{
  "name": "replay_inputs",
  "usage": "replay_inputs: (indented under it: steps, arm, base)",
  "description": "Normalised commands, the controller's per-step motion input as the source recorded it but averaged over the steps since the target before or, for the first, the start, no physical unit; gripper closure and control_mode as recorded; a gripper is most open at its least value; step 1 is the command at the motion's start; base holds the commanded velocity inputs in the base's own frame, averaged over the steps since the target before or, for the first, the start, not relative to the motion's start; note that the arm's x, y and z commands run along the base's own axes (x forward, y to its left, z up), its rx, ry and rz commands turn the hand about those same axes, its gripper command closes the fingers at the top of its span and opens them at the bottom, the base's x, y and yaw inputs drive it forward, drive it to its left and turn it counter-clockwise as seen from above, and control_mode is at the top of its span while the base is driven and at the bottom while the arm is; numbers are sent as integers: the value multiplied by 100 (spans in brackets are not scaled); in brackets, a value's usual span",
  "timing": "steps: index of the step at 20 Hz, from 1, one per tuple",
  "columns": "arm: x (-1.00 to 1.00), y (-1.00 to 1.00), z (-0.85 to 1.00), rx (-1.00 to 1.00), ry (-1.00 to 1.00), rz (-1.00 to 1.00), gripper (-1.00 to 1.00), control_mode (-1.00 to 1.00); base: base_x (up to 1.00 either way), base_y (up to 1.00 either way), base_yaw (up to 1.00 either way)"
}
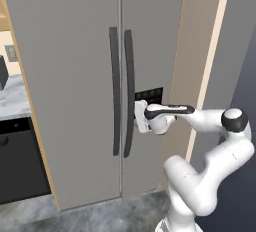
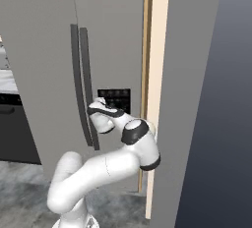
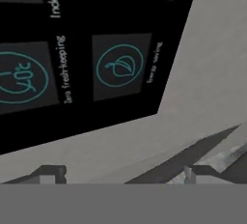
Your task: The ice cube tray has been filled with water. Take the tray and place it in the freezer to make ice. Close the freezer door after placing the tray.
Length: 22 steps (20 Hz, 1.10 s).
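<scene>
Fingers: spread wide, holding nothing — the two dark fingertips (image 3: 50, 172) show well apart in the hand view.
Gripper: the gripper (image 1: 138, 116) sits just beside the freezer door handle (image 1: 129, 93), on its dispenser-panel side, low on the bar.
Dispenser panel: the dispenser panel (image 1: 149, 95) is just above the hand, close to the camera.
Freezer door: the freezer door (image 1: 150, 36) looks slightly ajar, a little proud of the wider door (image 1: 65, 76).
Step in hand: probably opening the freezer.
How to do it well: slide sideways until the handle lies between the fingers — then close fully before pulling.
Risk: gripping air beside the handle, or pressing the panel.
Ice cube tray: cannot tell where it is.
</scene>
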Motion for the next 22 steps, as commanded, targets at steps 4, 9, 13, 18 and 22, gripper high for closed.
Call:
replay_inputs:
  steps: [4,9,13,18,22]
  arm:
    - [40,21,0,0,11,-26,-100,-100]
    - [61,0,0,0,20,-31,-100,-100]
    - [88,0,0,0,24,-37,-100,-100]
    - [96,0,0,0,23,-40,-100,-100]
    - [58,-15,0,0,20,-41,-100,-100]
  base:
    - [0,0,0]
    - [0,0,0]
    - [0,0,0]
    - [0,0,0]
    - [0,0,0]
